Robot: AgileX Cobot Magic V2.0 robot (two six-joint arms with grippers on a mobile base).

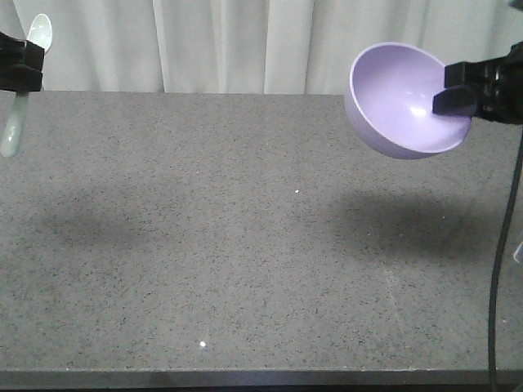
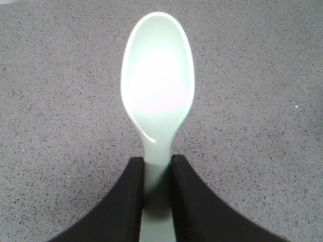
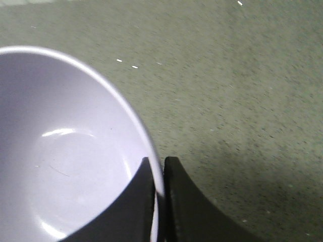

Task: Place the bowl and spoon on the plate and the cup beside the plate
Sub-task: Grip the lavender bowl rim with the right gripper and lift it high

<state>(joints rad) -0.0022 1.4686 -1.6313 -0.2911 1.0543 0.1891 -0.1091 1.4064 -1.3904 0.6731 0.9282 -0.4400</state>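
Note:
At the far left my left gripper (image 1: 23,67) is shut on the handle of the pale mint-green spoon (image 1: 18,106), held high above the table with its head up. From the left wrist the spoon (image 2: 157,96) sticks out between the two black fingers (image 2: 126,201) of my left gripper (image 2: 157,164). At the upper right my right gripper (image 1: 451,91) is shut on the rim of the lavender bowl (image 1: 392,102), which hangs tilted with its opening toward the camera. In the right wrist view the bowl (image 3: 65,161) has its rim pinched by my right gripper (image 3: 158,164). The plate and the cup are out of view.
A grey speckled tabletop (image 1: 245,245) fills the front view, with its front edge (image 1: 245,377) at the bottom. White curtains (image 1: 237,41) hang behind it. A black cable (image 1: 500,269) drops down the right side.

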